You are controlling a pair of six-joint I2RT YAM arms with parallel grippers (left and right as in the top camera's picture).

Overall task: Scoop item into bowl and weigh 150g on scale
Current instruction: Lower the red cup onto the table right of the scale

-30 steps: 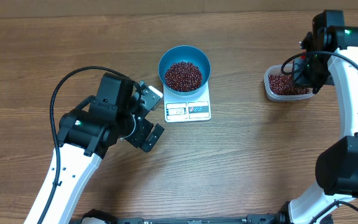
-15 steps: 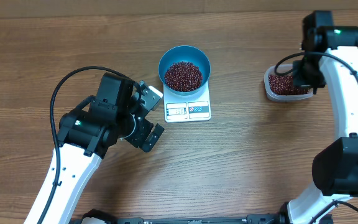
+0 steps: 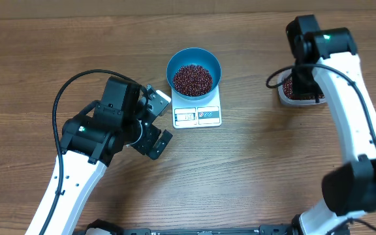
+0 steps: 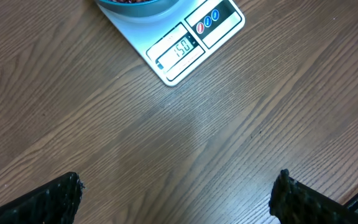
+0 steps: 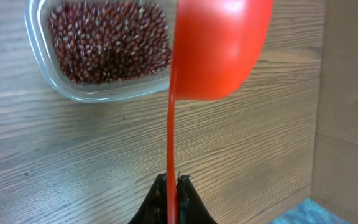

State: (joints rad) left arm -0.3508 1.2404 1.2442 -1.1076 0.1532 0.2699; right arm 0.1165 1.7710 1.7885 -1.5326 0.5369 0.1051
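Observation:
The blue bowl (image 3: 194,70) holds a heap of red-brown beans (image 3: 192,79) and stands on the white scale (image 3: 198,115). In the left wrist view the scale's display (image 4: 180,48) reads 150, and only the bowl's rim (image 4: 135,5) shows. My left gripper (image 4: 178,180) hovers open over bare wood to the left of the scale (image 4: 194,37), holding nothing. My right gripper (image 5: 171,183) is shut on the thin handle of a red scoop (image 5: 219,43). The scoop's underside faces the camera beside a clear tub of beans (image 5: 104,50); its contents are hidden.
The clear tub (image 3: 300,93) sits at the far right of the table, partly under my right arm (image 3: 331,72). A lighter wooden strip (image 5: 350,93) borders the table to the right of the scoop, with something blue (image 5: 300,211) at the corner.
My right arm has swung left, its wrist now over the tub's left side. The left arm, bowl and scale have not moved.

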